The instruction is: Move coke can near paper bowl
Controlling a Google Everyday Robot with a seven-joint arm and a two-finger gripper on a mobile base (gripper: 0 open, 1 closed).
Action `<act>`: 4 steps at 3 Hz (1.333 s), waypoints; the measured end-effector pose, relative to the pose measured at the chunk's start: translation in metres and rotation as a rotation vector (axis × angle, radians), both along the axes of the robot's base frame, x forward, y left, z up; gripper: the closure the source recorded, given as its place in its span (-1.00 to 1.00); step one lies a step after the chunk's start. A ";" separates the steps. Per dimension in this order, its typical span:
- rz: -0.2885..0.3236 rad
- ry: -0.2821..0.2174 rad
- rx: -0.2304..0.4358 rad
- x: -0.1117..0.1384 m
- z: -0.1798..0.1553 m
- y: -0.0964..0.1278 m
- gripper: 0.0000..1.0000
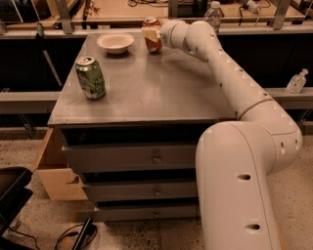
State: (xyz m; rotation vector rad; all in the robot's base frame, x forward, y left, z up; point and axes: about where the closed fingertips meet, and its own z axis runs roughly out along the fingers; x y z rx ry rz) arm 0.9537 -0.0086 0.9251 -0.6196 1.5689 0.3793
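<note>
The coke can (153,39) is a red-orange can with a silver top, upright at the far edge of the grey metal tabletop (156,88). My gripper (151,34) reaches in from the right and is shut on the coke can, its pale fingers (148,33) across the can's upper half. The paper bowl (115,42) is an off-white shallow bowl standing just left of the can, with a small gap between them. I cannot tell whether the can's base touches the table.
A green can (90,77) stands near the table's left front. My white arm (230,73) spans the right side of the table. Behind the table are a water bottle (213,12) and a bench. A sanitizer bottle (296,82) stands at the right. An open wooden drawer (51,168) juts out at lower left.
</note>
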 end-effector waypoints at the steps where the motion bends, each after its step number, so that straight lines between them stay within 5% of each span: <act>1: 0.004 0.001 -0.001 0.000 -0.002 0.003 0.65; 4: 0.014 0.007 -0.001 0.001 -0.006 0.012 -0.74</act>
